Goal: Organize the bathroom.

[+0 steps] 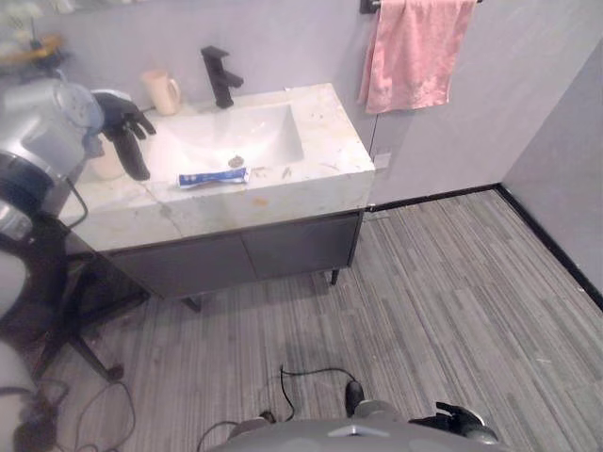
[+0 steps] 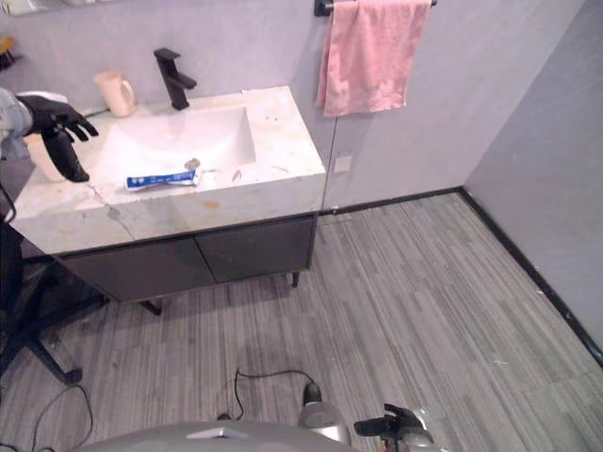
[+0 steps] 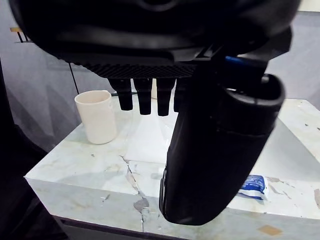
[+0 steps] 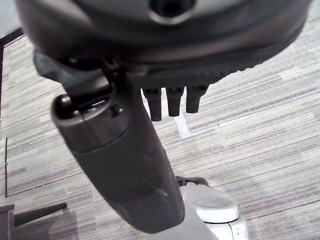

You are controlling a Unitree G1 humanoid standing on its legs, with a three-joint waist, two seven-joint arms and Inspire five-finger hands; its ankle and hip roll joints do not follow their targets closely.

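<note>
From the left eye you see your left hand [image 1: 124,127] raised over the left end of the counter [image 1: 311,179], fingers spread and holding nothing; a toothpaste tube [image 1: 212,177] lies on the front rim of the sink [image 1: 231,137], just ahead of the drain. A cup [image 1: 162,92] stands beside the black tap [image 1: 220,75], and a pink towel [image 1: 415,52] hangs on the wall. In the right eye view your right hand [image 2: 396,426] hangs low over the floor. Your left wrist view shows straight fingers [image 3: 145,97] above the counter near a second cup [image 3: 97,116]. Your right wrist view shows relaxed fingers [image 4: 172,102] over striped floor [image 4: 260,115].
</note>
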